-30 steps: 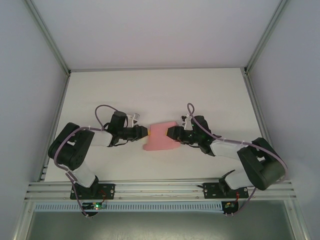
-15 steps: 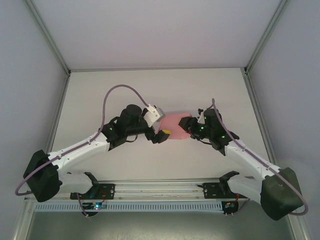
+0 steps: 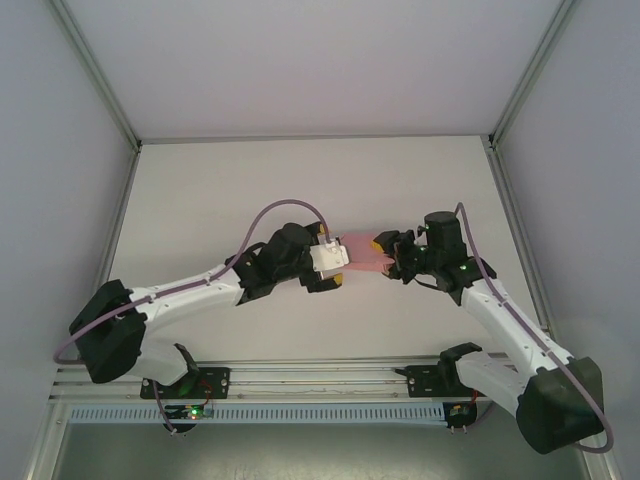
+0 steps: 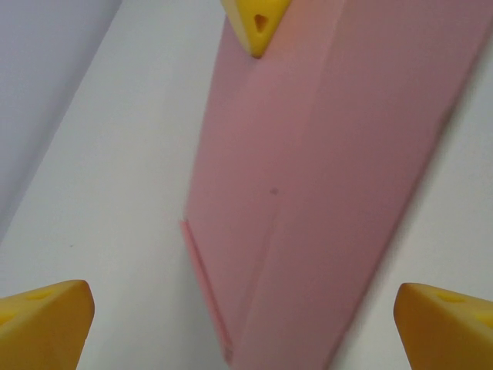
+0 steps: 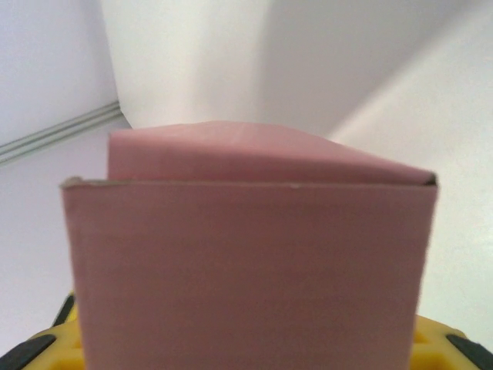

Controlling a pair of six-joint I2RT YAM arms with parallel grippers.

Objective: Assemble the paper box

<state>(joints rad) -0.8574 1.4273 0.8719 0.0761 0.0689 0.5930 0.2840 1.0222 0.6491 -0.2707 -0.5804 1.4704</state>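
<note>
Two grippers meet at the box (image 3: 362, 256), which is held over the middle of the table (image 3: 300, 180) by the right gripper (image 3: 388, 256), clamped on its right end. The fingers of the left gripper (image 3: 332, 257) are spread wide at the left end, gripping nothing. The thin, light card is judged easily creased, so it is best pinched gently near the folds.

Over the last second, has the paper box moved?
Yes. In the top view the paper box has gone rightward along the near rail and slightly away from it, toward the back of the table.
</note>
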